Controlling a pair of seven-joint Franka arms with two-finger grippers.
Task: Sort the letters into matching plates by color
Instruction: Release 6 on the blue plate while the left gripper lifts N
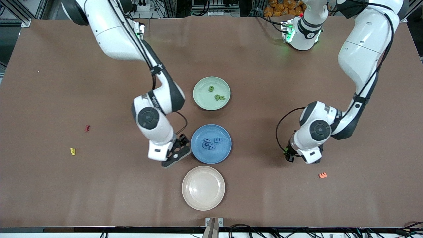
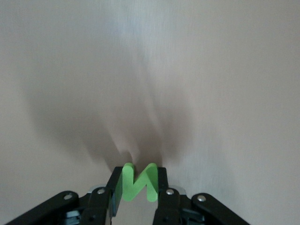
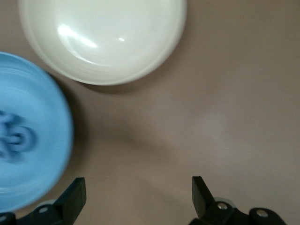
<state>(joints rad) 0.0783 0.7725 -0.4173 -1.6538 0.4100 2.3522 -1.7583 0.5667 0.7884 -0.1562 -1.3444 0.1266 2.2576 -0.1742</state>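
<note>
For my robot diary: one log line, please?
left gripper: shut on small green letter | right gripper: open, empty, beside round blue plate

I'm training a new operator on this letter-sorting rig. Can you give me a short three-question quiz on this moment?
1. True or false: the left gripper is shut on a green letter.
2. Which plate holds no letters? A) the mint green plate B) the blue plate C) the cream plate
3. Fill in: the right gripper, beside the blue plate toward the right arm's end of the table, is ____.

Key
1. True: the left wrist view shows the green piece clamped between the fingers.
2. C: green letters lie in the mint plate and blue letters in the blue one.
3. Open, with nothing between its fingers.
</note>
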